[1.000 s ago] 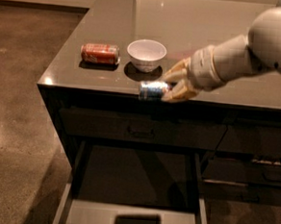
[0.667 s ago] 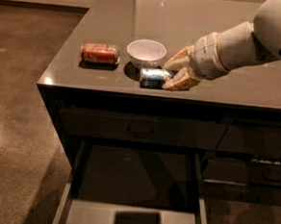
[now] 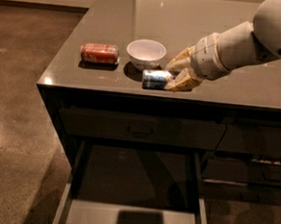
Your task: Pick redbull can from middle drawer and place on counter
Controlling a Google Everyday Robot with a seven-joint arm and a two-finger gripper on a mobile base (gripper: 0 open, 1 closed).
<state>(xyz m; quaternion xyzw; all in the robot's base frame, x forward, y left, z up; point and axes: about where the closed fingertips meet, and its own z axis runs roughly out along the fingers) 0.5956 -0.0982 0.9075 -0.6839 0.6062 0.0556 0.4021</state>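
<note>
Silver and blue, the redbull can (image 3: 156, 79) is held on its side at the glossy grey-brown desk (image 3: 113, 15), near the front edge and just in front of a white bowl (image 3: 145, 52). Its long axis runs left to right. The pincer (image 3: 175, 74) reaches in from the right on a thick white arm (image 3: 241, 44). Its two tan fingers (image 3: 179, 62) sit one behind and one in front of the can's right end, closed onto it, so the can is held by that end. The can has a dark shadow under it (whether it is up clear of the desk surface or its weight rests there I cannot tell).

To the left of the bowl, and apart from it, an orange-red soda can (image 3: 99, 53) also lies on its side.

Below the desk edge is a dark drawer front with a small bar handle (image 3: 140, 131), which is shut. Beneath it the middle drawer (image 3: 99, 216) stands pulled out towards the camera, showing its pale grey floor and sides. A dark shadow falls across the middle of that floor. To the right are more dark drawer fronts (image 3: 252, 172). The ground to the left is speckled brown floor (image 3: 16, 100).
</note>
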